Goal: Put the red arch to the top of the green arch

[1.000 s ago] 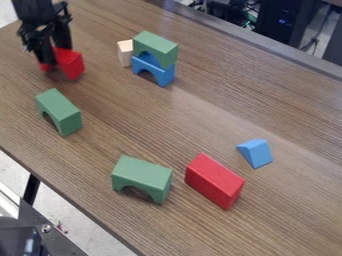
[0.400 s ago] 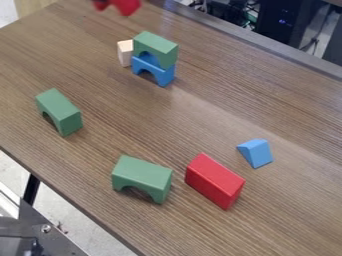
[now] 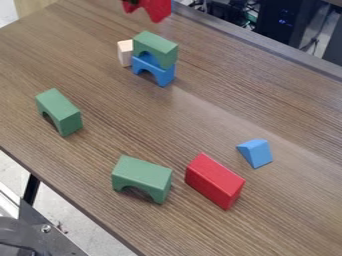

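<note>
- Wood-grained desk runs slantwise across the camera view; behind it, at the upper right, dark equipment shows a small blue light; a black leg stands at the lower left.
- Claw at the top edge, mostly cut off; it is grasping the red arch, held up near the far side, beyond the stack.
- Green arch sits on top of a blue arch, both openings downward; a pale wooden block stands just beside them (whether it touches, I can't tell).
- Second green arch stands at the left; a third green arch is toward the front; near its right side lies a red block, with a blue wedge beyond that.
</note>
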`<move>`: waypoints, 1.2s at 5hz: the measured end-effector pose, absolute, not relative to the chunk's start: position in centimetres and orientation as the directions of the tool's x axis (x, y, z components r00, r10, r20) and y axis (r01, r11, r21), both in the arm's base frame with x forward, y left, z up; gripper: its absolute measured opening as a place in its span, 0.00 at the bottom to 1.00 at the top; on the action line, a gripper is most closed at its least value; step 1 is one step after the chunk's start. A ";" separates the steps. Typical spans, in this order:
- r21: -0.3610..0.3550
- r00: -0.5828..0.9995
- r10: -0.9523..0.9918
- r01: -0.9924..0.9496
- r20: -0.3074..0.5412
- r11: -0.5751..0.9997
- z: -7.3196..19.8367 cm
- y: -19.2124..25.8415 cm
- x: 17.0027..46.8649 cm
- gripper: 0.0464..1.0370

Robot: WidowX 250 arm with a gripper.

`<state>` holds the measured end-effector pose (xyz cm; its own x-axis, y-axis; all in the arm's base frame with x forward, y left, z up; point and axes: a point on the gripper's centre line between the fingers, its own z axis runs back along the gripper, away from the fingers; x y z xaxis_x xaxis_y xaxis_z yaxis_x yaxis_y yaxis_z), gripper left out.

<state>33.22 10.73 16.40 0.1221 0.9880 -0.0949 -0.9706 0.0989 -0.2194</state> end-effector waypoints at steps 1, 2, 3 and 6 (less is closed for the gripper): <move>-0.192 0.095 0.993 -0.978 -0.068 0.081 15.7 10.8 34.2 0.51; -0.188 0.063 0.995 -0.981 -0.073 0.048 15.1 10.9 34.7 0.51; -0.213 0.029 0.998 -0.977 -0.057 0.016 15.2 11.1 35.2 0.51; -0.198 0.007 1.000 -0.980 -0.018 0.003 12.9 11.4 35.1 0.51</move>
<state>35.08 11.40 12.87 0.0068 0.9998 -0.0183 -0.9801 0.0030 -0.1984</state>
